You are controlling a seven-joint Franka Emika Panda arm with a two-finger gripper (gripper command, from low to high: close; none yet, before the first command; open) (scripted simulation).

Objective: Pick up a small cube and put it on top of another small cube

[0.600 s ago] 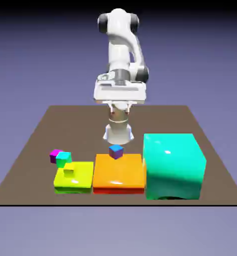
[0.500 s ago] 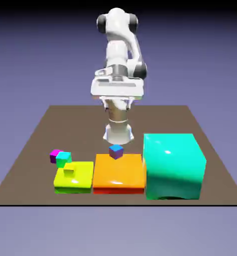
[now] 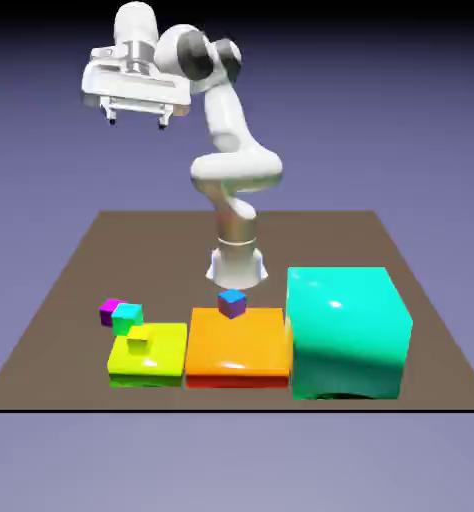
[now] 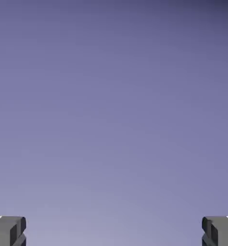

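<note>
1. The gripper (image 3: 136,119) hangs high above the table (image 3: 71,270), up toward the exterior view's left, well apart from every block; its jaws stand wide apart with nothing between them.
2. In the hand view the two grey fingertips (image 4: 8,230) sit at the far bottom corners, and between them only the plain blue-violet backdrop shows.
3. Taking the orange flat block (image 3: 238,345) as the landmark: it lies on the table near the front edge, roughly in the middle.
4. The magenta small cube (image 3: 108,311) rests on the table well to the exterior view's left of the orange flat block, and a little farther back.
5. The teal small cube (image 3: 127,318) sits just beside the magenta small cube, on the side nearer the orange flat block, partly covering it from this view; whether they touch cannot be told.
6. The yellow-green flat block (image 3: 149,355) lies just beside the orange flat block, on the exterior view's left, with a tiny yellow-green cube (image 3: 138,343) on it.
7. The blue-violet small cube (image 3: 232,303) sits at the orange flat block's back edge.
8. The large teal cube (image 3: 346,330) stands just beside the orange flat block on the exterior view's right, and is much taller.
</note>
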